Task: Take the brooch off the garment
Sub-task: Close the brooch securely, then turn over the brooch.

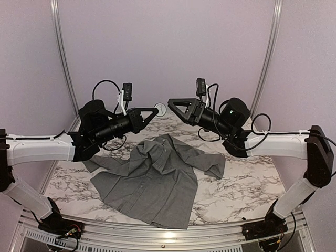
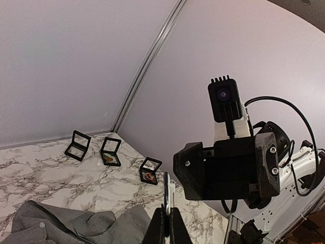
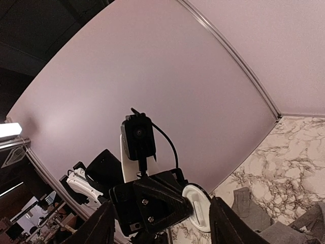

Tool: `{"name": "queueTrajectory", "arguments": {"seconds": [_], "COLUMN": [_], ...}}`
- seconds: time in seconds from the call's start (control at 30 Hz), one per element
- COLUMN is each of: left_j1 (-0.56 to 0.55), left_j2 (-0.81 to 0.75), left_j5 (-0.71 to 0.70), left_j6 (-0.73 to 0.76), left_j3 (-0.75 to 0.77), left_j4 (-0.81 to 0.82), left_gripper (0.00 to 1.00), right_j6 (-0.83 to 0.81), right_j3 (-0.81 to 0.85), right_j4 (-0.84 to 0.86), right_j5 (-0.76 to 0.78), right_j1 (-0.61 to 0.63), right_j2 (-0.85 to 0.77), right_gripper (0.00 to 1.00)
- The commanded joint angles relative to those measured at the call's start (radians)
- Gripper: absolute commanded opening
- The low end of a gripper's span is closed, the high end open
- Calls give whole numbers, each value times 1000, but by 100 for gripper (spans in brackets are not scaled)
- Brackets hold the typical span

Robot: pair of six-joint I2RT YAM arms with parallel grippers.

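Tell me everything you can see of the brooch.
The brooch is a flat round disc, white-faced with a thin dark rim; material unclear. It hangs in the air, pinched by one edge in the shut left gripper, off the grey garment lying below. The open right gripper faces it close by, its fingers apparently not touching.

Reaches inward with the left arm [image 1: 42, 147] and the right arm [image 1: 278, 140], wrists lifted, tips facing each other in midair. Pinches the left end effector [image 1: 155, 111] tight on the brooch [image 1: 161, 109]. Spreads the right end effector [image 1: 170, 102] wide, just beside it.
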Motion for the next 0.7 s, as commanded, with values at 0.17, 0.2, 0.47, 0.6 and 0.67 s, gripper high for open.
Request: {"name": "queueTrajectory", "arguments": {"seconds": [0.17, 0.2, 0.47, 0.6, 0.67], "left_j1": [-17, -23, -141, -191, -212], "left_j2": [-115, -123, -126, -110, -90], "left_j5": [-58, -77, -371, -524, -606], "left_j6": [702, 784, 1368, 1616, 1725], "left_j3": [38, 49, 63, 22, -1], "left_j4": [-80, -106, -155, -31, 64], "left_gripper": [0, 0, 0, 0, 0], "right_j6": [-25, -22, -84, -134, -168], "right_j3": [86, 95, 193, 254, 294], "right_j4": [-262, -299, -473, -577, -647], "right_j5": [-9, -5, -10, -18, -18], "right_j1": [-30, -31, -34, -34, -34], "right_j2": [-84, -89, -117, -110, -99], "right_gripper": [58, 57, 54, 51, 50]}}
